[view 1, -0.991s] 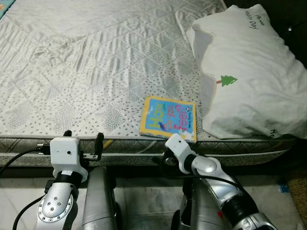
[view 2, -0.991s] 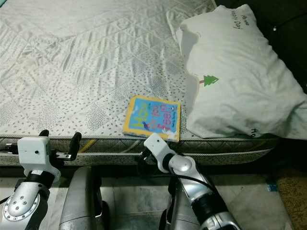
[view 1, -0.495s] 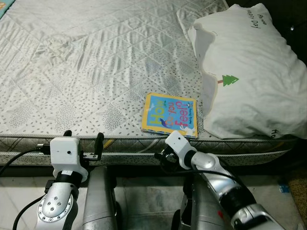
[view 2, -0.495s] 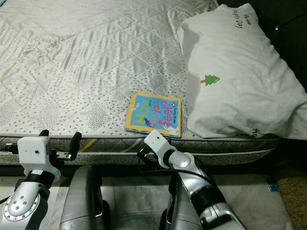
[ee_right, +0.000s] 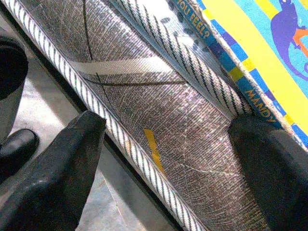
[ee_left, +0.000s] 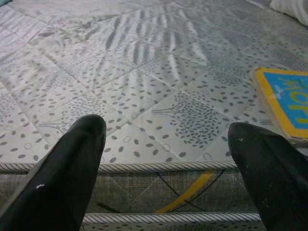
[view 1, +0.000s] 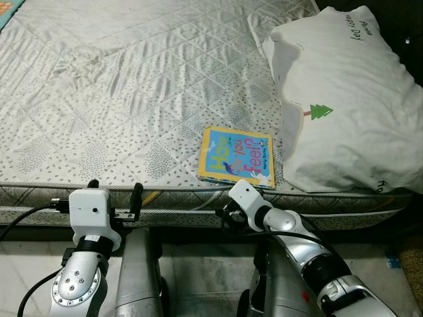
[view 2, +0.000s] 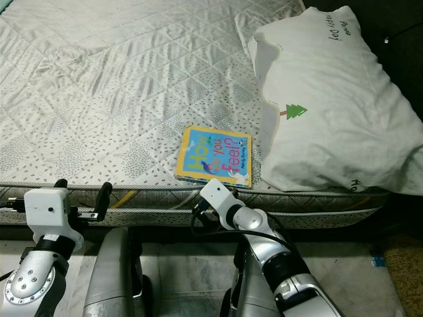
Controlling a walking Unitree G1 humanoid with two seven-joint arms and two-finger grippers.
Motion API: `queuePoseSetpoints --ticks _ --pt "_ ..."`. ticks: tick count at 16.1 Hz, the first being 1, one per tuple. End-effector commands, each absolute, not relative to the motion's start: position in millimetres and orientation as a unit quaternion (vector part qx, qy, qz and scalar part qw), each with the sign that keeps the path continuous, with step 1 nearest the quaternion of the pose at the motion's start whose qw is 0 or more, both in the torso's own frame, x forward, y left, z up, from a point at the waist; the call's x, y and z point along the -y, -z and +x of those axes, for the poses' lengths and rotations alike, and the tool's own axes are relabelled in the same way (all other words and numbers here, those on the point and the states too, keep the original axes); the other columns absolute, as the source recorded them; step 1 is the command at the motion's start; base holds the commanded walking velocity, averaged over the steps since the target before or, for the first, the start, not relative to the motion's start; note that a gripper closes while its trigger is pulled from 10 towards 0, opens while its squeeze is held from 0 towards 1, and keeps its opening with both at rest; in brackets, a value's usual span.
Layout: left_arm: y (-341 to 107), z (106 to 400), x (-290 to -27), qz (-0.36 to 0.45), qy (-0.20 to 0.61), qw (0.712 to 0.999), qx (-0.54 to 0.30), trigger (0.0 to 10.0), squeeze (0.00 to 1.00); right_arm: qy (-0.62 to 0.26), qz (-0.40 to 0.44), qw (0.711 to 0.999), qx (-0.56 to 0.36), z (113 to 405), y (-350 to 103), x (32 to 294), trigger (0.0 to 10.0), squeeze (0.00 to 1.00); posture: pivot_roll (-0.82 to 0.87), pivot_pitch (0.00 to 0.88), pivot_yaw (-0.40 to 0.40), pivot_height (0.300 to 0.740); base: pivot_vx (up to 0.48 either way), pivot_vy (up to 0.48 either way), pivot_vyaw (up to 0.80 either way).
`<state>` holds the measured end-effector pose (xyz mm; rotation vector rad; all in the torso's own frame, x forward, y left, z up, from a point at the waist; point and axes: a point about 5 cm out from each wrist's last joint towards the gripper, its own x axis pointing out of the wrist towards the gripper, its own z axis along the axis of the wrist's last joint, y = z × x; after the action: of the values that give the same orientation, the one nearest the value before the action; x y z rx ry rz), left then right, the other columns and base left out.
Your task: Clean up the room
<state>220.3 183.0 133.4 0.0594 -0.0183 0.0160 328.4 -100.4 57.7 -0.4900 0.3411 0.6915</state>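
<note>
A colourful children's book lies flat on the grey quilted mattress, near its front edge and beside a large white pillow. My right gripper is open, low against the mattress side just below the book. In the right wrist view its fingertips spread wide across the mattress piping, with the book's edge just beyond. My left gripper is open at the mattress edge, well left of the book. The left wrist view shows the book's corner off to one side.
The pillow with a small green tree print leans close to the book's right side. Pale floor tiles run along the bed's front, where my legs stand. A dark area lies behind and to the right of the pillow.
The camera has shifted slightly. My right forearm has swung a little while its gripper stays under the book at the mattress side. The left arm has not moved.
</note>
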Motion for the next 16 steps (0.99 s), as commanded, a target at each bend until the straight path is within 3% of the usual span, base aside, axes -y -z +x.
queuePoseSetpoints --ticks 1,16 --pt "-135 217 -184 0.033 -0.014 0.999 0.009 10.0 0.0 -0.267 -0.247 0.918 -0.158 342 -69 122 10.0 0.0 0.12 0.237 -0.058 0.534 0.0 0.0 0.0" --pt "-134 217 -181 0.03 -0.011 0.999 0.009 10.0 0.0 -0.187 -0.259 0.944 -0.077 363 -99 140 10.0 0.0 0.13 0.225 -0.062 0.534 0.0 0.0 0.0"
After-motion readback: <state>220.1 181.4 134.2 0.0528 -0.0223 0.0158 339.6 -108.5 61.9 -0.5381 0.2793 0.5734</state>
